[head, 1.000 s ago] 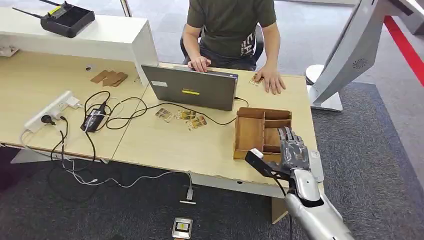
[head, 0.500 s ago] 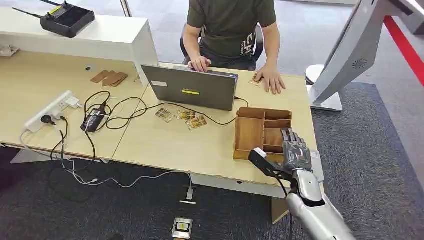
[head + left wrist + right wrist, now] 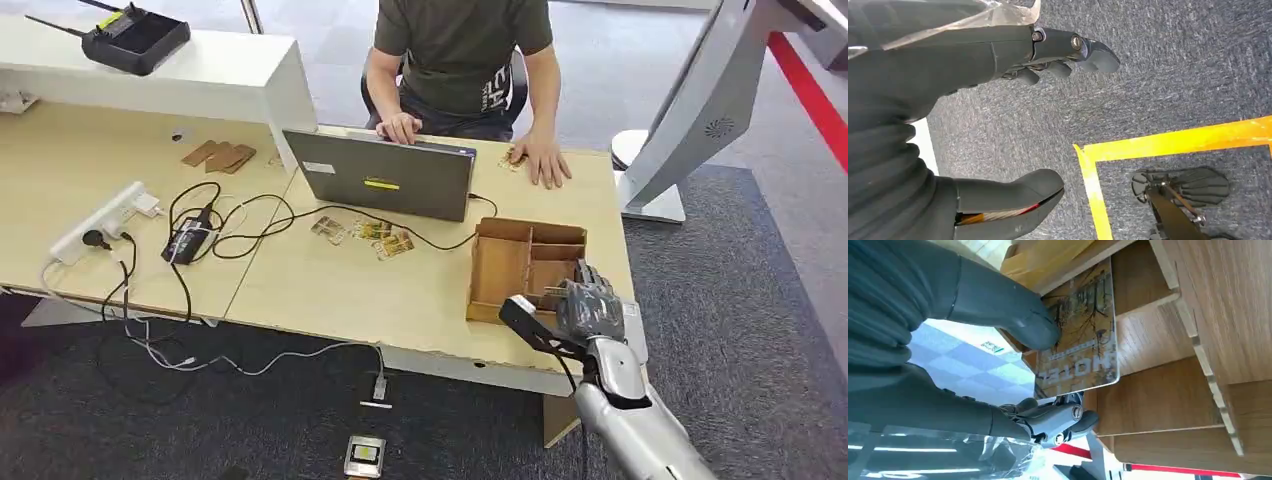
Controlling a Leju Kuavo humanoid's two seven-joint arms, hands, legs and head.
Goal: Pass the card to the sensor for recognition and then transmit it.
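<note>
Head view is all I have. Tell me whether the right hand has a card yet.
Observer: Yes. In the right wrist view the right hand pinches a printed card between thumb and fingers.
Operator: Say where the card sits.
Observer: Over the wooden tray, its face against the dividers, by one compartment.
Operator: Report the left hand.
Observer: The left hand hangs over grey carpet beside yellow floor tape, fingers apart, holding nothing.
</note>
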